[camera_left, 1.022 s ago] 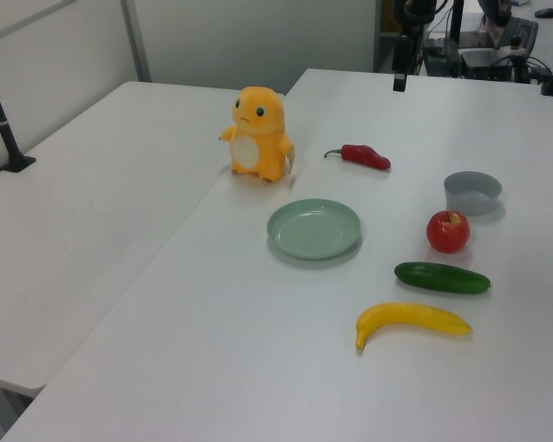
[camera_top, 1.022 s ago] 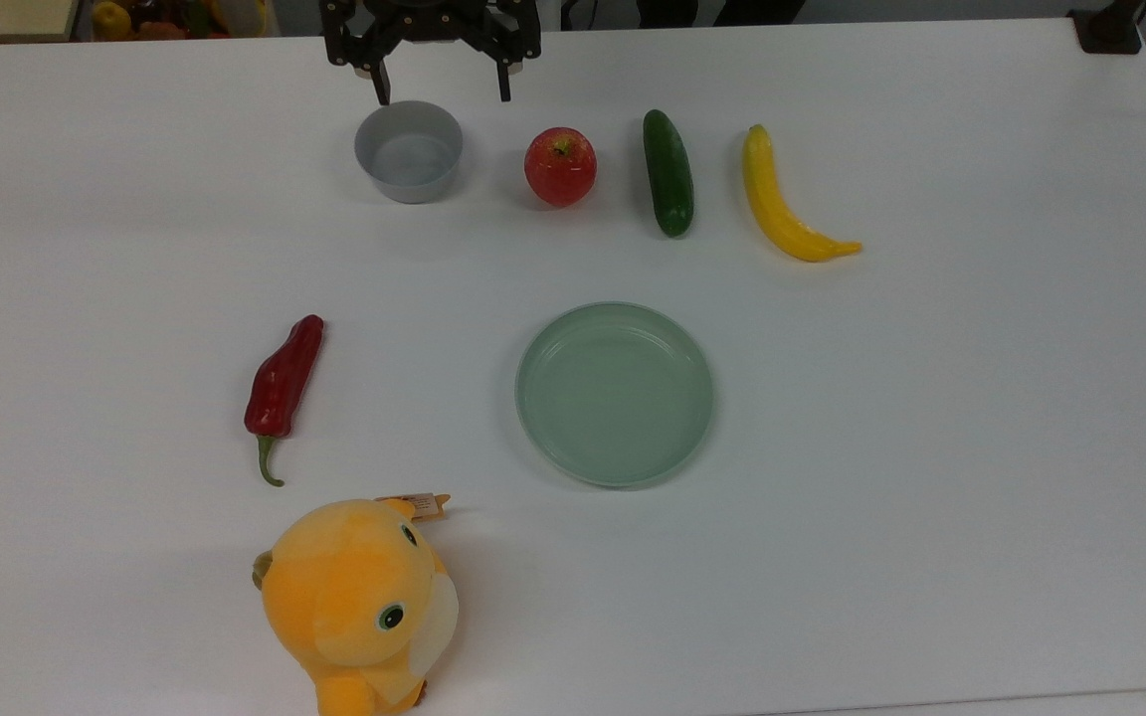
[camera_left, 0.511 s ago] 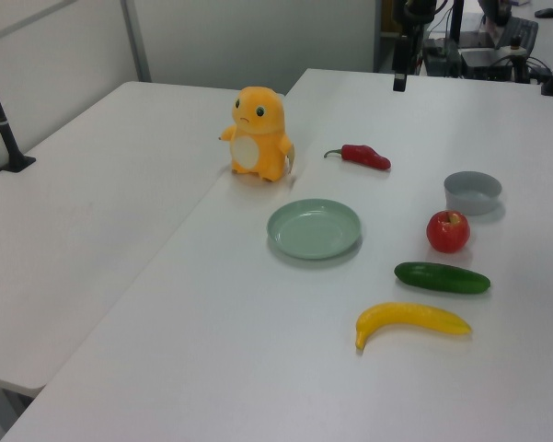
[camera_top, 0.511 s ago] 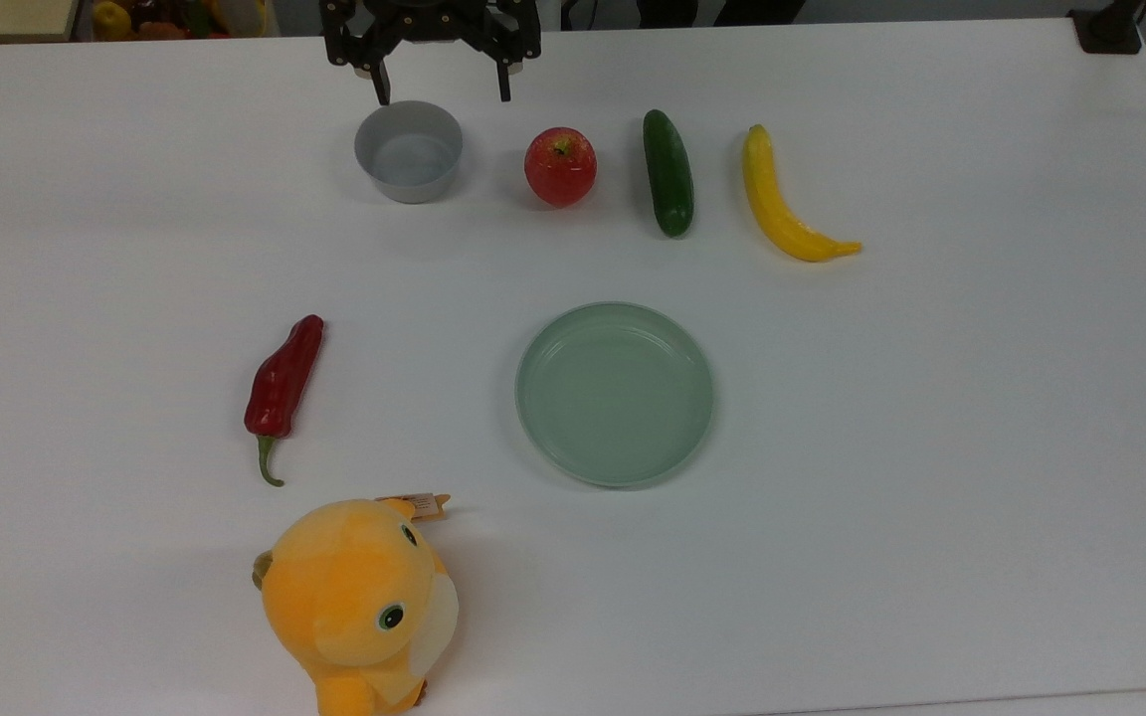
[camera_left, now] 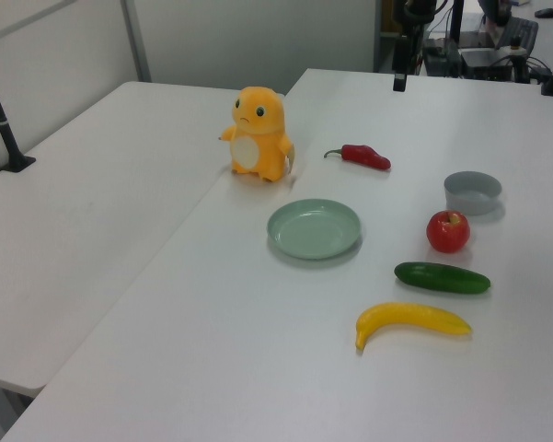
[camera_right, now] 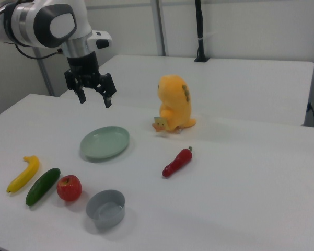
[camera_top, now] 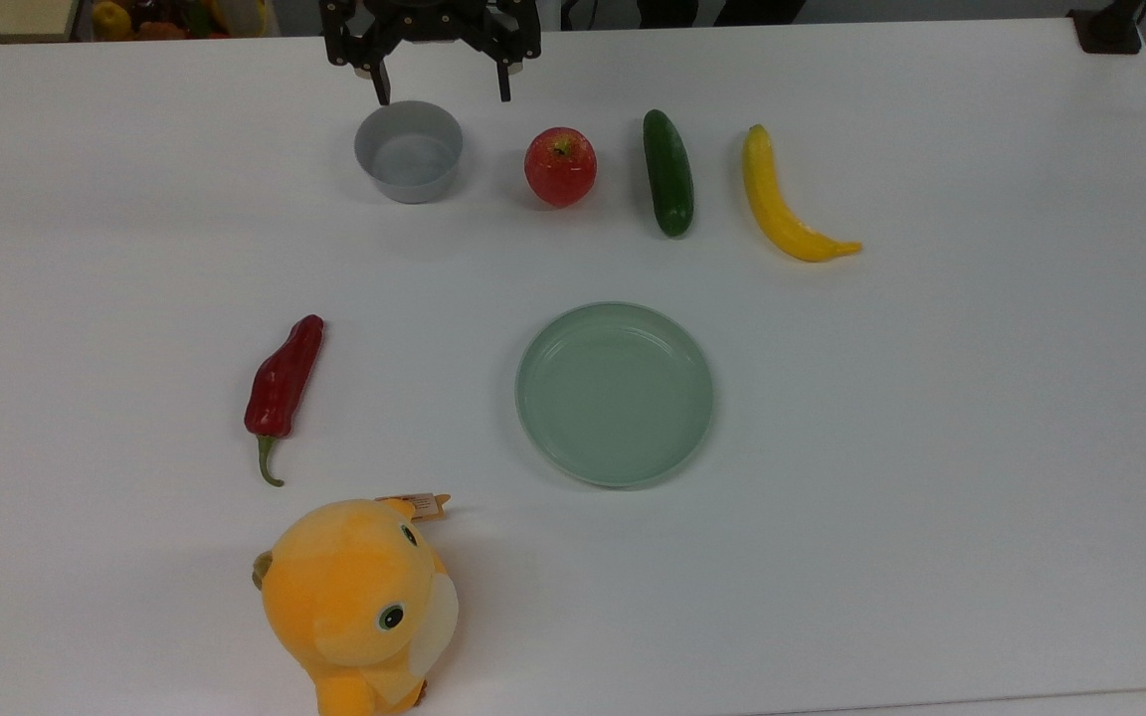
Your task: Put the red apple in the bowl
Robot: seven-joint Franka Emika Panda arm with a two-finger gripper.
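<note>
The red apple (camera_top: 560, 166) (camera_left: 448, 231) (camera_right: 69, 188) rests on the white table, between the bowl and a cucumber. To the top view's left of it stands the empty light-grey bowl (camera_top: 366, 149) (camera_left: 472, 195) (camera_right: 105, 210), upright. My gripper (camera_top: 444, 94) (camera_right: 95, 99) hangs open, high above the table with nothing between its fingers. In the top view it lies just beyond the bowl and the apple, at the far edge. In the right view it hovers well above the plate's far side.
A green cucumber (camera_top: 668, 173) and a yellow banana (camera_top: 787, 204) lie to the top view's right of the apple. A pale-green plate (camera_top: 615, 394) sits mid-table, with a dark-red chili (camera_top: 283, 383) to the top view's left and an orange plush toy (camera_top: 359, 607) near the front edge.
</note>
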